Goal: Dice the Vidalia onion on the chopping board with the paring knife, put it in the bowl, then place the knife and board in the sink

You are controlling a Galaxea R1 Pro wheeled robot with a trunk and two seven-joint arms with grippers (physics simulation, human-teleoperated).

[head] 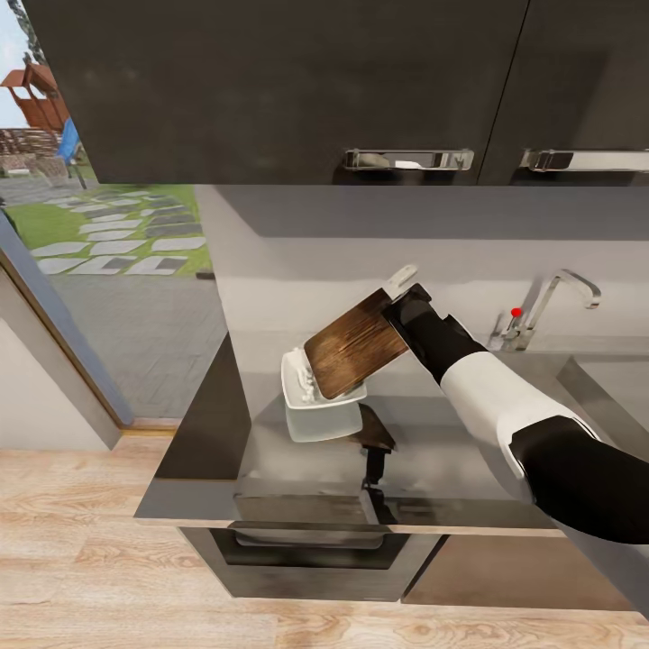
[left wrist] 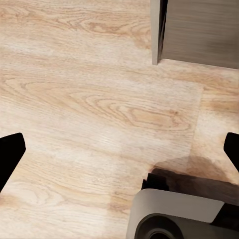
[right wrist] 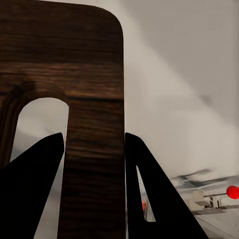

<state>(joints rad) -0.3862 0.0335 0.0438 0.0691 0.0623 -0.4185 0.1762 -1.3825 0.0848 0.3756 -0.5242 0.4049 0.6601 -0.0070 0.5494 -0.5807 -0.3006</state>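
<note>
Right pincer: the right gripper (right wrist: 93, 164) was clamped on the chopping board (head: 354, 344), one dark finger on each side of the strip of wood beside the board's slot hole, as the right wrist view showed.
Left pincer: the left gripper (left wrist: 119, 149) was spread wide, its two black fingertips (left wrist: 10, 152) at opposite edges of the left wrist view, nothing between them, pointing down at pale wooden floor (left wrist: 89, 99).
Chopping board: held in the air above the countertop (head: 424, 451), steeply tilted, its lower short end down over the bowl (head: 311, 401) and its gripped end up and to the right. Whether the lower edge touched the bowl, I could not tell.
Bowl: white, square, on the grey countertop near its left end, partly covered by the board. Small white bits (head: 305, 383) lay inside it, on the left next to the board's edge.
Diced onion: those white bits, most likely; too small to make out single cubes.
Right arm: black and white sleeve reaching in from the right, across the countertop to the board.
Sink: steel rim (head: 595, 383) at the far right, with the curved chrome tap (head: 554, 302) and its red knob (head: 516, 313) behind it; the basin was cut off by the frame edge.
Surroundings: dark wall cabinets (head: 270, 81) overhead, a window (head: 99, 216) to the left onto paving and grass.
</note>
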